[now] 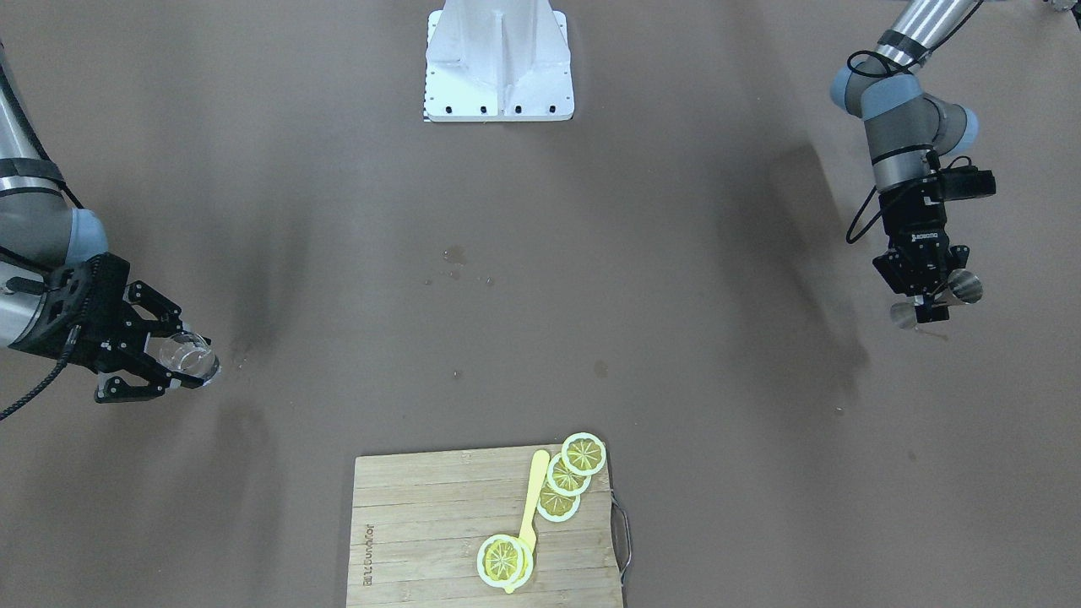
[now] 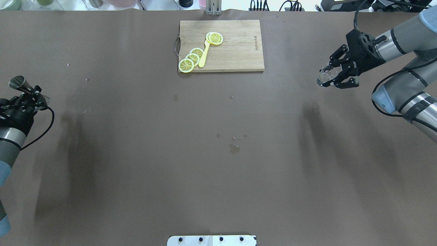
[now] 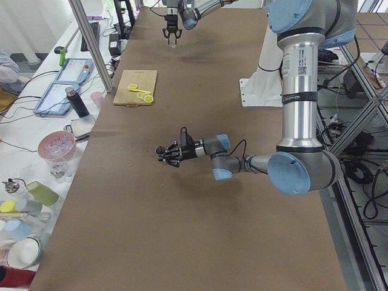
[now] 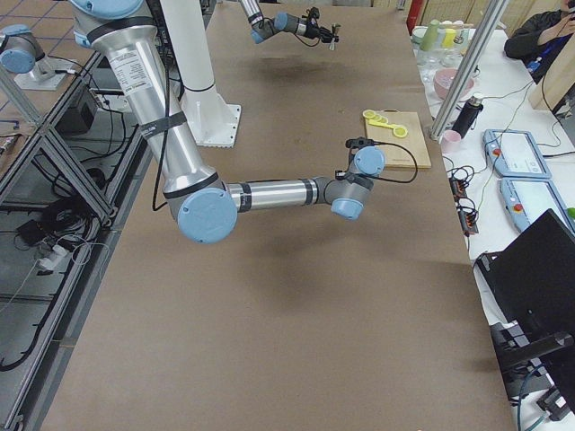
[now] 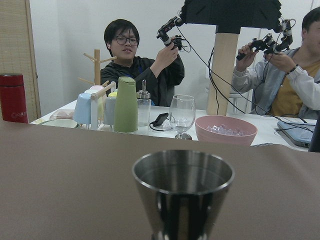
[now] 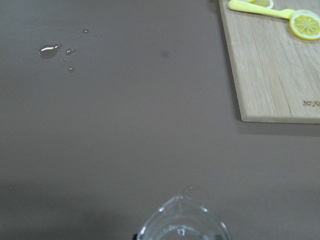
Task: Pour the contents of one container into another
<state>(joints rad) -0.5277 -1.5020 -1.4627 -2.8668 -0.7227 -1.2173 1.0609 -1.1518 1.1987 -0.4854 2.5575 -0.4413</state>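
Left pincer (image 1: 927, 302) is clamped on the steel jigger (image 1: 964, 286) at its narrow waist, off the worktop (image 2: 136, 171) at the robot's left end. Right pincer (image 2: 332, 75) pinches the clear glass cup (image 2: 323, 76) across its side wall at the far right end, lip pointing back toward the wrist. The two are well apart.

Handling, my read:
- Cup: rigid, slick, breakable, thick base so bottom-heavy. Side-wall grip is fine, keep squeeze moderate. Can't tell if there's liquid in it.
- Jigger: light, stiff, smooth steel. The waist is the right hold since the cones stop it sliding. Small mouth, so the lip needs to sit close over it.

Text: "JOYO…" on the wooden cutting board (image 6: 270, 75), cut off at frame edge. Left pincer body label looks like ROBOTIQ.
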